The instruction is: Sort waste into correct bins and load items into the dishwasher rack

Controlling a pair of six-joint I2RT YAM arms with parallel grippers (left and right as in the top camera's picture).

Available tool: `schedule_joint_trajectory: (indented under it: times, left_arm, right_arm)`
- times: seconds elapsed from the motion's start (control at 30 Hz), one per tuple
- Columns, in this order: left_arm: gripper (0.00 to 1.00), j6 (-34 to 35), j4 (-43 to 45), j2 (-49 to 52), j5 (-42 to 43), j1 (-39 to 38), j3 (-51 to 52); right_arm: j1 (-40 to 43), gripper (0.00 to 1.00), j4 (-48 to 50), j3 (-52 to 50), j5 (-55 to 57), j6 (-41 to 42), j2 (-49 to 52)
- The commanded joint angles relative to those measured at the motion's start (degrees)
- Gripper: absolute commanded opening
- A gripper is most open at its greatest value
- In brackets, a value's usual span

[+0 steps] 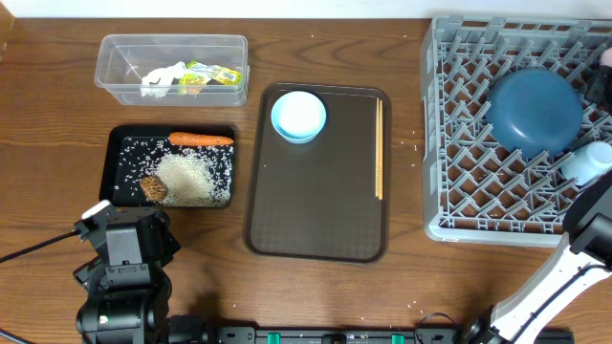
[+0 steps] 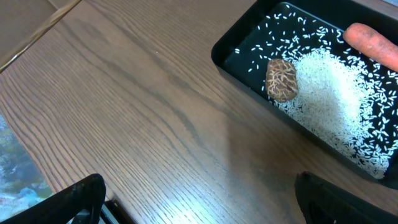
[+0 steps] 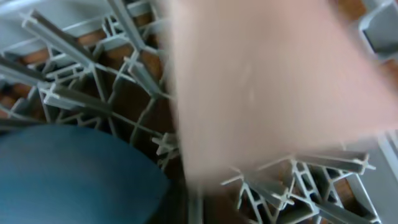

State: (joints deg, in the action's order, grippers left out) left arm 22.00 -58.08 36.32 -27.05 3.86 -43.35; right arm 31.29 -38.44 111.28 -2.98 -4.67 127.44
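Note:
The grey dishwasher rack (image 1: 459, 124) stands at the right and holds the upturned dark blue dish (image 1: 535, 110), which also shows in the right wrist view (image 3: 68, 174). A pale light blue cup (image 1: 585, 161) lies in the rack away from the tip of my right gripper (image 1: 595, 196). In the right wrist view a blurred pale shape (image 3: 267, 81) hides the jaws. The black tray (image 1: 115, 153) holds the carrot (image 1: 201, 139), rice (image 1: 191, 177) and the brown lump (image 1: 153, 189). My left gripper (image 2: 199, 202) is open and empty over bare table just before that tray. The clear tub (image 1: 120, 72) holds white paper (image 1: 163, 78) and wrappers (image 1: 212, 75).
The brown serving tray (image 1: 316, 210) in the middle carries the small light blue bowl (image 1: 298, 115) and the wooden chopsticks (image 1: 379, 148) along its right side. A few rice grains lie on the table near the rack. Another pale object (image 1: 599, 94) sits at the rack's far right edge.

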Motion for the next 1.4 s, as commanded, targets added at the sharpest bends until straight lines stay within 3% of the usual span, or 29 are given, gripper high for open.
schedule_joint_trajectory:
  times: [0.0,0.43,0.53,0.7,0.77,0.93,1.37]
  left_arm:
    - [0.98,-0.8,-0.1,0.0,-0.9,-0.1,0.3]
    - [0.98,-0.8,-0.1,0.0,-0.9,-0.1,0.3]
    - [0.98,-0.8,-0.1,0.0,-0.9,-0.1,0.3]
    - [0.98,-0.8,-0.1,0.0,-0.9,-0.1,0.3]
    - [0.98,-0.8,-0.1,0.0,-0.9,-0.1,0.3]
    - [0.98,-0.8,-0.1,0.0,-0.9,-0.1,0.3]
    - [0.98,-0.8,-0.1,0.0,-0.9,-0.1,0.3]
  right_arm:
    - [0.2,0.01,-0.2,1.2,0.1,1.0,-3.1]
    - [0.2,0.01,1.0,1.2,-5.6,7.3,-10.2]
    - [0.4,0.14,1.4,1.2,-2.8,10.4,-10.3]
    - [1.1,0.20,5.1,1.2,7.3,18.3,-10.3]
    - [1.2,0.18,6.3,1.2,7.4,18.1,-10.3]
    - [0.9,0.01,6.4,1.1,7.3,15.3,-9.3]
    - [1.0,0.01,8.1,1.1,9.4,15.3,0.0]
